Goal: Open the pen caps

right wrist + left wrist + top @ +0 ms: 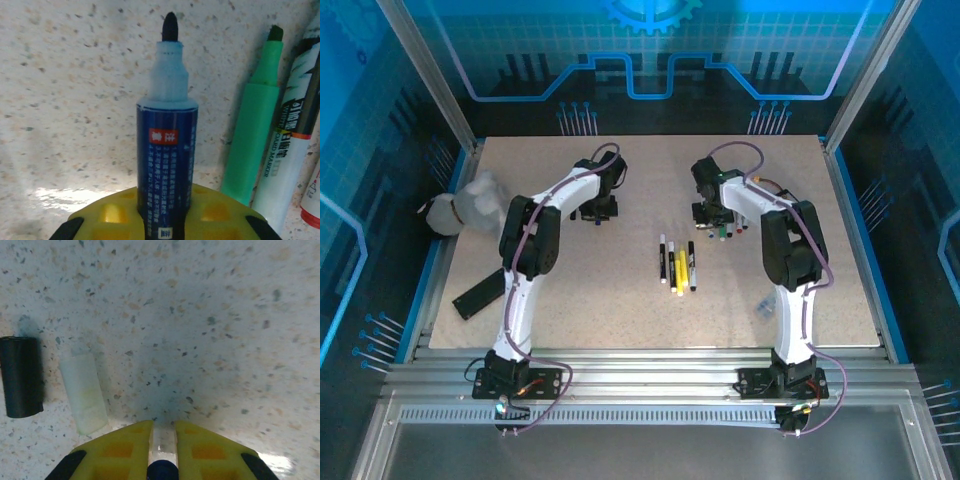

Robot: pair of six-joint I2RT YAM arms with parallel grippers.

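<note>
The right gripper (167, 202) has its jaws closed round the barrel of a dark blue marker (167, 145), whose black tip is bare and points away from the wrist. Just to the right of it on the table (65, 100) lie an uncapped green highlighter (252, 135) and a white marker (287, 150). The left gripper (162, 432) has its jaws almost together, pinching what looks like a small blue cap (162, 471). To its left on the table lie a black cap (22, 376) and a clear cap (85, 392), close but not touching. Seen from above, a row of pens (676, 265) lies between the two arms.
</note>
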